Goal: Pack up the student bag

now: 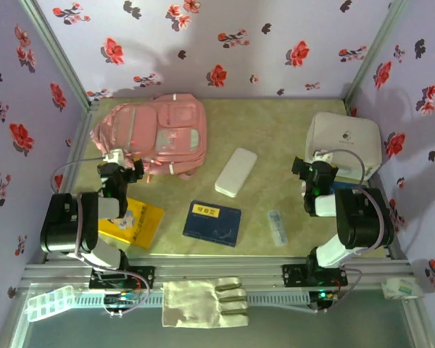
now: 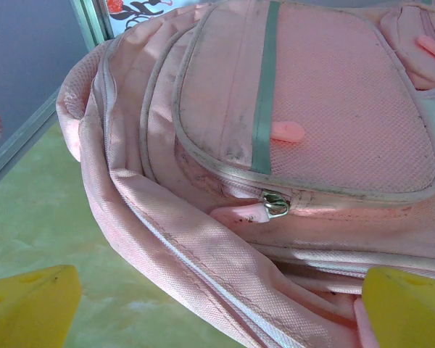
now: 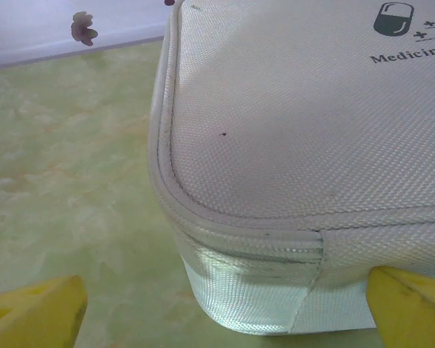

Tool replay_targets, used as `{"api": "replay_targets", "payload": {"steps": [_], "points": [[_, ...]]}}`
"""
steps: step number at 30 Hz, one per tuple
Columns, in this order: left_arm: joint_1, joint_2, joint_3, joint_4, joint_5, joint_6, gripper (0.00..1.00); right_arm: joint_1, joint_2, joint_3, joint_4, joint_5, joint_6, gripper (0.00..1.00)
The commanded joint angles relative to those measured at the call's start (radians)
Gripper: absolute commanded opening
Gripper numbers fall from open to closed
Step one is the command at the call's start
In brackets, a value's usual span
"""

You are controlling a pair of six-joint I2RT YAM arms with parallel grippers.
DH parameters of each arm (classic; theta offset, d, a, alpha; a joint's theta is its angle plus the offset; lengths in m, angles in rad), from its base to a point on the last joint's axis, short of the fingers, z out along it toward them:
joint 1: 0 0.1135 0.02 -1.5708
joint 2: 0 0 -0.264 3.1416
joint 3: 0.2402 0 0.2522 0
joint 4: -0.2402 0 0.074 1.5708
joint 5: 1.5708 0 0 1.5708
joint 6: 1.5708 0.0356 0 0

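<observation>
One large soft pink fabric backpack, the student bag, lies flat in the far left corner of the pale green tabletop, front pockets up, as I run the two arms from my remote desk. Its long axis runs roughly across the table, left to right, with the pale mint-green panel at the end toward the centre. I cannot say for sure which end is the top. The metal zip slider on the front pocket appears drawn closed, so I judge that nothing has gone in yet and that opening the bag comes first. That would explain the left gripper, jaws wide apart and holding nothing, poised at the bag's near edge with one yellow fingertip low beside the fabric. The right gripper, likewise spread and empty, faces the near corner of a white woven medicine case at the far right, seemingly lined up for a pick. Between the arms the rest of the load waits, each piece well apart from the others. There is a white rounded rectangular case, a dark blue booklet, a small clear tube and, just beside the left arm, a yellow book.
</observation>
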Motion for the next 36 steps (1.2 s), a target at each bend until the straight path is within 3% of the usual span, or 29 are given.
{"api": "replay_targets", "payload": {"steps": [1,36], "points": [[-0.006,0.006,0.019,0.000,-0.014,0.025,1.00,-0.003,-0.006,-0.001,0.025,0.000,0.012,0.99],[-0.005,0.006,0.018,0.002,-0.014,0.025,1.00,0.001,-0.007,0.000,0.023,0.001,0.004,0.99]]}}
